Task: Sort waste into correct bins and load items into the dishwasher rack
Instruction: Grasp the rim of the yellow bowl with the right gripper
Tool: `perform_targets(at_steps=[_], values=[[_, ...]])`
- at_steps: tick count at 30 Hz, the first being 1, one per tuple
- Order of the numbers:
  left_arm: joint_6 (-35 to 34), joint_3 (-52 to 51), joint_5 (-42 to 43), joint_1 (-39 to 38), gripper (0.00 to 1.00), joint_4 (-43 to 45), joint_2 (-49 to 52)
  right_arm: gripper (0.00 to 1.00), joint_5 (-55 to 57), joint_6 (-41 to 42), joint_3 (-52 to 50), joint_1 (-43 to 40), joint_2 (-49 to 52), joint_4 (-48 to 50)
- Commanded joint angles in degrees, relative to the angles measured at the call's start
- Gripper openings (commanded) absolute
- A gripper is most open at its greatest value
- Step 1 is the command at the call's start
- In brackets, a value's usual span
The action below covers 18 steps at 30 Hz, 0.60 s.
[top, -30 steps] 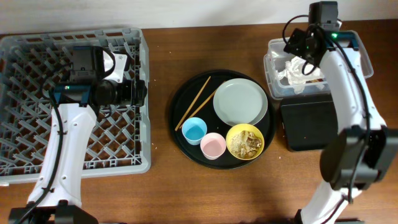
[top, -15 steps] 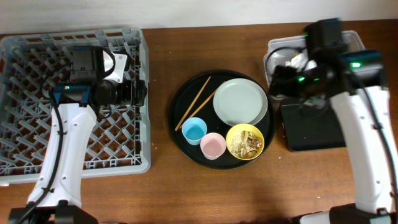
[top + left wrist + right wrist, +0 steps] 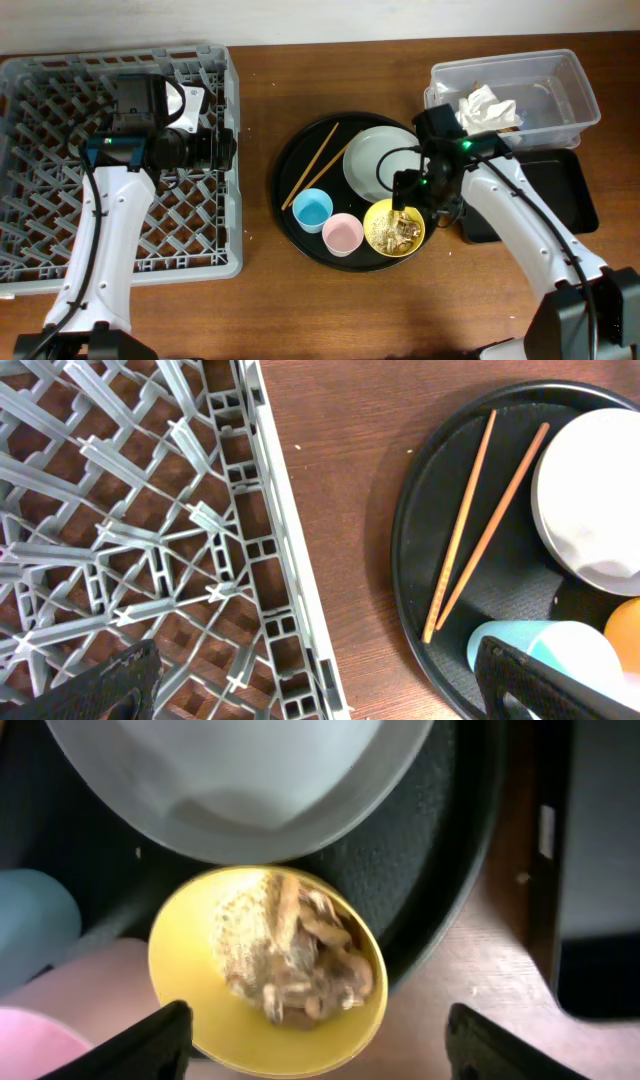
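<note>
The yellow bowl (image 3: 393, 228) holds brownish food scraps (image 3: 290, 960) and sits on the round black tray beside the pink cup (image 3: 343, 234), blue cup (image 3: 312, 209), grey-green plate (image 3: 372, 160) and two chopsticks (image 3: 320, 162). My right gripper (image 3: 415, 200) hovers open over the bowl (image 3: 200, 1020), its fingers (image 3: 320, 1055) on either side of it, holding nothing. The white napkin (image 3: 485, 105) lies in the clear tub (image 3: 560, 95). The black rectangular tray (image 3: 565, 190) sits below the tub. My left gripper (image 3: 225, 148) is open and empty over the right edge of the grey rack (image 3: 60, 150).
The round black tray (image 3: 290, 190) lies between the rack and the bins. In the left wrist view the rack wall (image 3: 270, 530), chopsticks (image 3: 480, 520), plate (image 3: 590, 490) and blue cup (image 3: 540, 650) show. Bare wooden table lies in front.
My right arm has swung from above the clear tub down and left to above the yellow bowl. The napkin stays in the tub. The left arm has not moved.
</note>
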Motion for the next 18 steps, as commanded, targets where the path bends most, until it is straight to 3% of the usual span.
perform_targets(at_steps=[1, 4, 6, 10, 12, 18], values=[[-0.3, 1.0, 0.8, -0.3, 0.99, 0.1, -1.0, 0.7, -0.5, -4.0, -3.8, 1.1, -0.3, 4.9], [-0.3, 1.0, 0.8, -0.3, 0.99, 0.0, -1.0, 0.62, -2.8, -3.3, -6.8, 2.5, -0.2, 9.2], [-0.3, 1.0, 0.8, -0.3, 0.99, 0.1, -1.0, 0.5, -4.7, 4.0, -7.1, 3.8, -0.2, 10.4], [-0.3, 1.0, 0.8, -0.3, 0.99, 0.1, -1.0, 0.54, -4.1, 15.6, -7.1, 7.3, 0.1, 14.5], [-0.3, 1.0, 0.8, -0.3, 0.99, 0.1, -1.0, 0.61, -1.6, 19.5, -7.1, 9.2, 1.0, 15.7], [-0.3, 1.0, 0.8, -0.3, 0.99, 0.1, -1.0, 0.63, 0.4, 24.6, -7.1, 11.2, 6.4, 15.7]])
